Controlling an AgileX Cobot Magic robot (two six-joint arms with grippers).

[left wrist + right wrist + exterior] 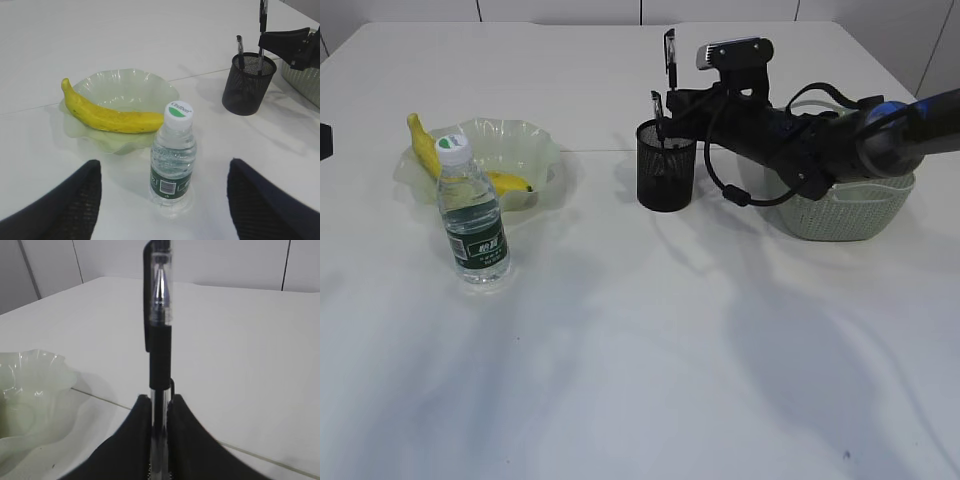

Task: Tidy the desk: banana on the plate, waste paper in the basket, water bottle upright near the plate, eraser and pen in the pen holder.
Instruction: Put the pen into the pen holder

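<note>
My right gripper (676,100) (160,401) is shut on a black-capped clear pen (669,52) (160,330), holding it upright with its lower end inside the black mesh pen holder (666,168) (248,84). A second pen (239,46) stands inside the holder. The yellow banana (107,118) (420,146) lies on the pale green ruffled plate (127,82) (525,140) (27,390). Directly in front of the plate the water bottle (473,222) (173,157) stands upright. My left gripper (163,164) is open, its fingers well apart and away from the bottle. The eraser and the waste paper are out of view.
The grey-green basket (855,215) (306,80) sits right of the pen holder, partly behind my right arm (820,135). A seam (600,150) crosses the white desk behind the plate and the holder.
</note>
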